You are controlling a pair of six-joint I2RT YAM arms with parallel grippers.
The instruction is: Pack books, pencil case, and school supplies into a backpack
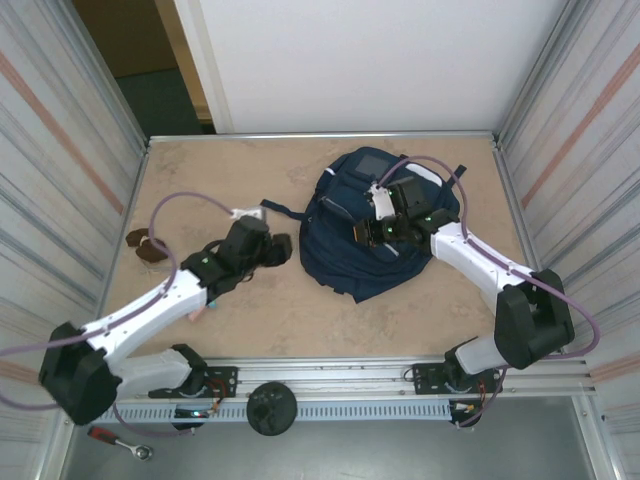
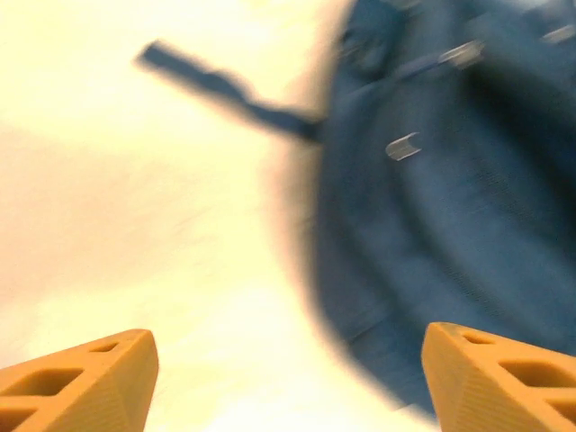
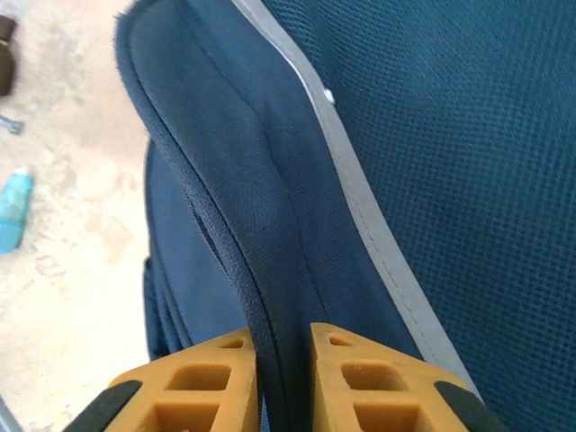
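Top view high overhead facing down, both wrist views close on the backpack (image 1: 338, 255), shared by all three

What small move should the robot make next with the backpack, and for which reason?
Probably raise the right gripper slightly to pull the backpack open: its jaws pinch a folded edge of the fabric, the left gripper stands open and empty beside it, and a blue pen lies outside on the table.
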